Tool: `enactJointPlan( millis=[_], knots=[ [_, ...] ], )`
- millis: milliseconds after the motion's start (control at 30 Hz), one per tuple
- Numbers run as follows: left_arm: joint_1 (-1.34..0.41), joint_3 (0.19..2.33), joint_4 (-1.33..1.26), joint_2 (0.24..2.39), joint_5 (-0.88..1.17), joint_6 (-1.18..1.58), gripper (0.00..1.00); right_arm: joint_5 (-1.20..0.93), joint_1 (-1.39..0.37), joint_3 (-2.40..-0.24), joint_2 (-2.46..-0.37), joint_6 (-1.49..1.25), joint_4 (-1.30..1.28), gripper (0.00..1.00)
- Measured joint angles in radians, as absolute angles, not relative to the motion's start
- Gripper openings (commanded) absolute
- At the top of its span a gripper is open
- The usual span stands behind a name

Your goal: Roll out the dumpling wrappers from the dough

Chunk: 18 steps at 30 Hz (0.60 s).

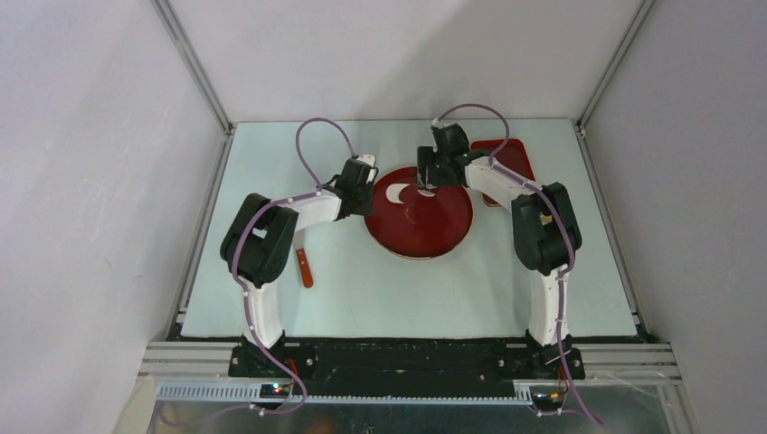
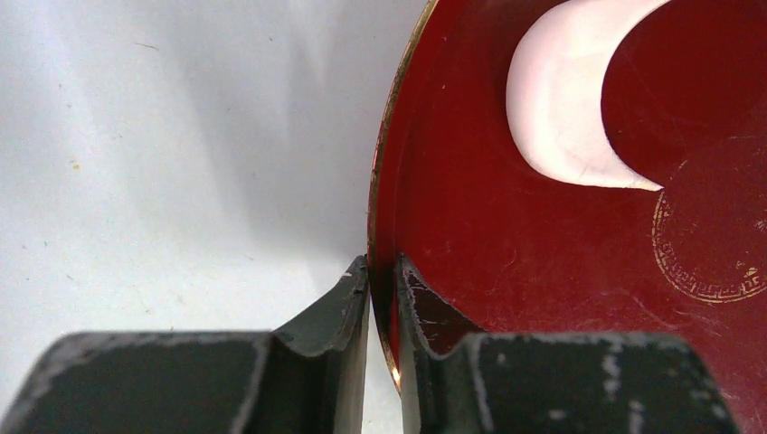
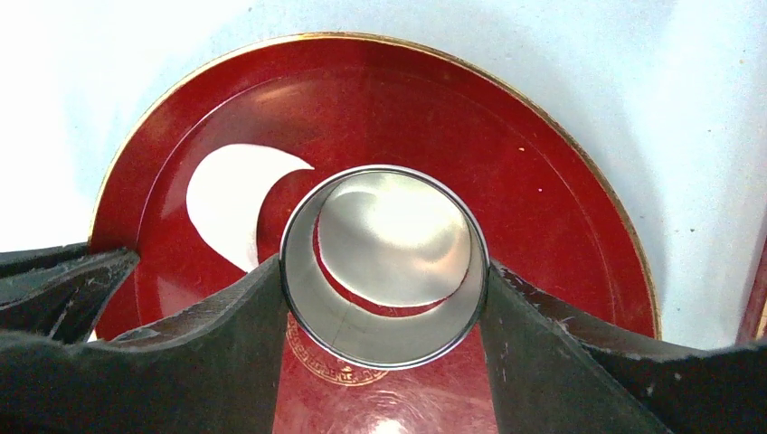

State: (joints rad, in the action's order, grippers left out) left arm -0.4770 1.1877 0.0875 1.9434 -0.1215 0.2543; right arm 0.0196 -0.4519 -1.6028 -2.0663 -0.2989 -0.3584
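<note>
Pinching the left rim of the red plate [image 2: 374,181], the left gripper [image 2: 382,271] steadies it so the right gripper [image 3: 383,269], clamped on the ring cutter [image 3: 380,353], can stamp the dough [image 3: 402,271].

L hand [image 1: 364,201] at red plate [image 1: 425,237] rim; crescent dough [image 1: 396,192] near R hand [image 1: 427,183].

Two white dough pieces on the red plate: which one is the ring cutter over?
The rounded piece, seen through the ring cutter that the right claw holds. The crescent scrap lies outside the ring.
</note>
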Motion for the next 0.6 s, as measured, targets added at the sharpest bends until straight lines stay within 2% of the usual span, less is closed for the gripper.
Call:
enactJointPlan(
  millis=[600],
  knots=[
    [-0.475,1.188,0.088,1.943,-0.120,0.255,0.20,-0.119,-0.466,-1.328,-1.866,-0.117,-0.499,0.00]
  ],
)
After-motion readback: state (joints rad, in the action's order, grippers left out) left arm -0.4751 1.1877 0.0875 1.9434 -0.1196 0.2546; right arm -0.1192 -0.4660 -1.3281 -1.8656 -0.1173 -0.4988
